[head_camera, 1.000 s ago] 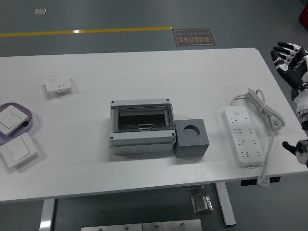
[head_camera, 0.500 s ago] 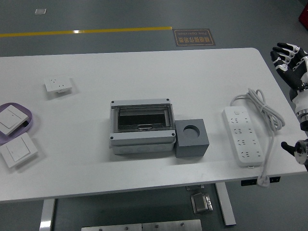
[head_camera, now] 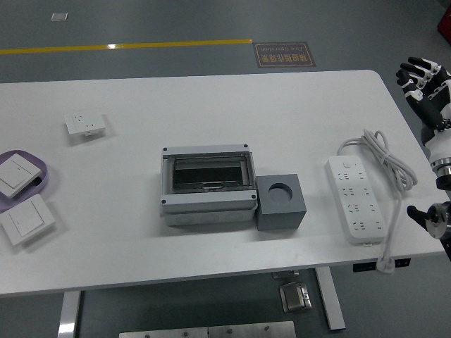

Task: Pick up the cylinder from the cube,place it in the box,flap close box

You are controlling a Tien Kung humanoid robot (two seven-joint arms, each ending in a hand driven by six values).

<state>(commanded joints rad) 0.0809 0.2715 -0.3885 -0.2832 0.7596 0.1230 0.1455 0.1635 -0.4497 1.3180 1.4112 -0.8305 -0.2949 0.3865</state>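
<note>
While the dark grey cube [head_camera: 281, 202] sits just right of centre on the white worktop [head_camera: 211, 120], its round socket on top shows empty and dark, and no cylinder can be made out in it. Touching the cube at its nine o'clock side is the light grey rectangular plastic box [head_camera: 206, 187], whose clear, smoke-tinted flap lies down across the top; a pale object shows dimly through the flap near its front edge, but whether that is the cylinder cannot be told.

At three o'clock from the cube, well apart from it, lies a white power strip [head_camera: 356, 198] with several rows of sockets, its long axis running toward twelve o'clock. Its white cable [head_camera: 386, 163] loops at the strip's one o'clock end and trails down along the worktop's right edge to a plug hanging past the near edge.

At ten o'clock from the box, far off, rests a small white wall socket plate [head_camera: 85, 124]. At nine o'clock, by the left edge, a lilac tray [head_camera: 39, 172] carries one white rocker switch [head_camera: 14, 174], and a second white switch plate [head_camera: 27, 219] lies just beside it at six o'clock.

Beyond the worktop's right edge, at two o'clock, the robot's black-and-white right hand [head_camera: 421, 80] hangs raised, fingers spread and holding nothing.
</note>
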